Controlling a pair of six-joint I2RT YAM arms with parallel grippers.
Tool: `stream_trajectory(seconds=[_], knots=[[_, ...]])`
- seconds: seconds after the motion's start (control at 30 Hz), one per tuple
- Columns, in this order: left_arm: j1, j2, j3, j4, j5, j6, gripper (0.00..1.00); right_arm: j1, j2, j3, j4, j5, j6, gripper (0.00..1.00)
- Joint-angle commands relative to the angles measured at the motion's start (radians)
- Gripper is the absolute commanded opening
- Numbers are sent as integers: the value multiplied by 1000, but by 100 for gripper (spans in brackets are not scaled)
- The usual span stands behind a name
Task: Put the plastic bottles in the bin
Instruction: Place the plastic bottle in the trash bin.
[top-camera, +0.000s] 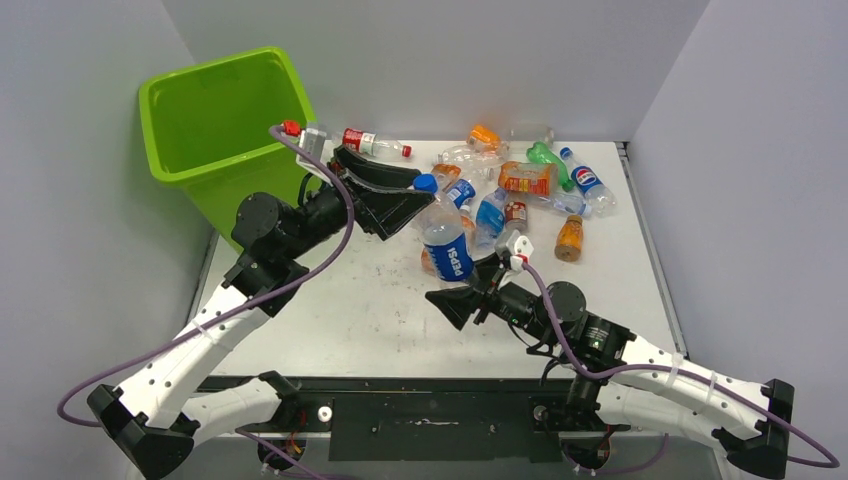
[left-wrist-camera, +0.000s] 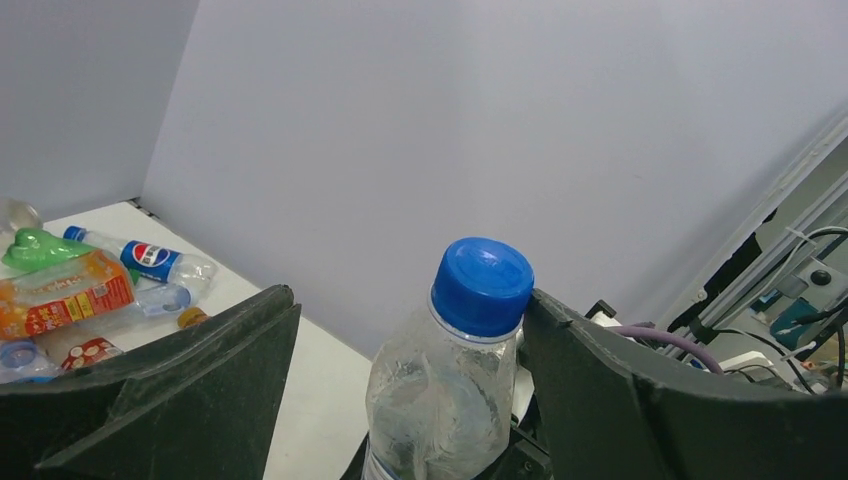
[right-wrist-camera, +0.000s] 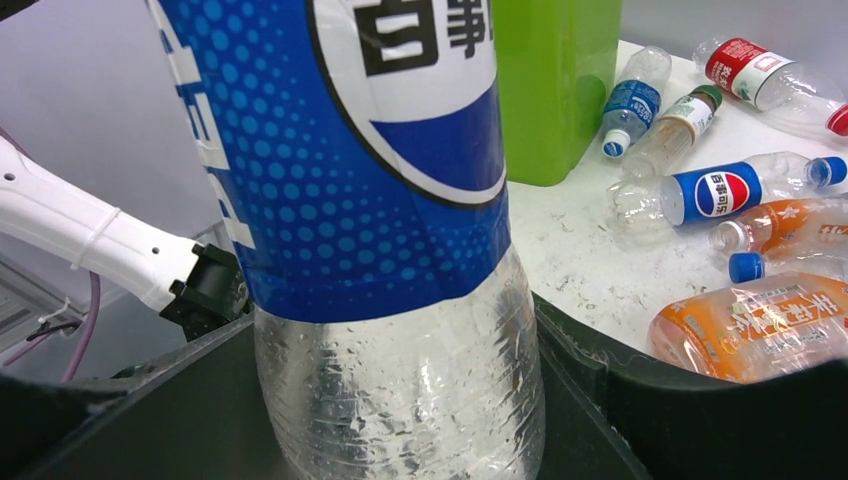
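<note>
Desk: Left gripper (left-wrist-camera: 410, 300)?
Me: I see it spread round the bottle's (top-camera: 447, 245) cap (left-wrist-camera: 482, 285) (clear only from the wrist).
Desk: Right gripper (right-wrist-camera: 400, 400)?
Me: Clamped on its base, I think; overhead hides that. Bottle's right of the bin (top-camera: 210, 120), outside it.

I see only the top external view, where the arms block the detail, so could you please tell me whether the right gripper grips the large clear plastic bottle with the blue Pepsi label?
Observer: Yes; the right wrist view shows the right gripper closed on the Pepsi bottle, fingers against its clear lower body.
Operator: And the left gripper, please?
Observer: Its wrist view shows the left gripper open around the neck: the blue cap touches one finger, with a gap to the other.
Operator: Anything hidden beside the tall lime-green plastic bin?
Observer: The right wrist view shows a small blue-labelled clear bottle and a green-capped bottle lying on the table beside it.
</note>
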Motion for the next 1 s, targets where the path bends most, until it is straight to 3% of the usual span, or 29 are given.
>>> stream_trajectory(seconds=[0.0, 0.17, 0.23, 0.37, 0.4, 0.43, 0.47, 0.5, 0.53, 0.57, 0.77, 0.9, 0.97], knots=[[4, 11, 68, 22, 45, -4, 79, 10, 12, 10, 52, -16, -17, 44], [3, 27, 86, 17, 77, 14, 72, 10, 26, 13, 59, -27, -18, 43], [2, 29, 88, 15, 85, 25, 61, 11, 33, 16, 58, -29, -18, 43], [2, 33, 102, -1, 125, 53, 28, 11, 34, 11, 56, -29, -12, 46], [2, 33, 106, -5, 135, 55, 20, 11, 31, 11, 53, -24, -6, 51], [1, 33, 109, -8, 146, 65, 4, 11, 27, 12, 48, -20, 2, 64], [2, 27, 113, -25, 144, 76, 0, 11, 21, 19, 42, -20, 8, 80], [2, 21, 125, -55, 127, 97, 0, 11, 17, 31, 26, -20, 15, 92], [5, 13, 143, -94, 102, 133, 0, 11, 10, 47, 7, -17, 21, 97], [8, 0, 172, -151, 67, 180, 0, 11, 0, 63, -27, -12, 22, 90], [19, -48, 413, -461, -366, 559, 0, 13, -114, 135, -197, 69, -5, 90], [26, -55, 434, -362, -767, 816, 0, 13, -192, 95, -239, 169, 1, 90], [45, -46, 412, -246, -873, 934, 0, 13, -210, 68, -249, 199, 14, 90]])
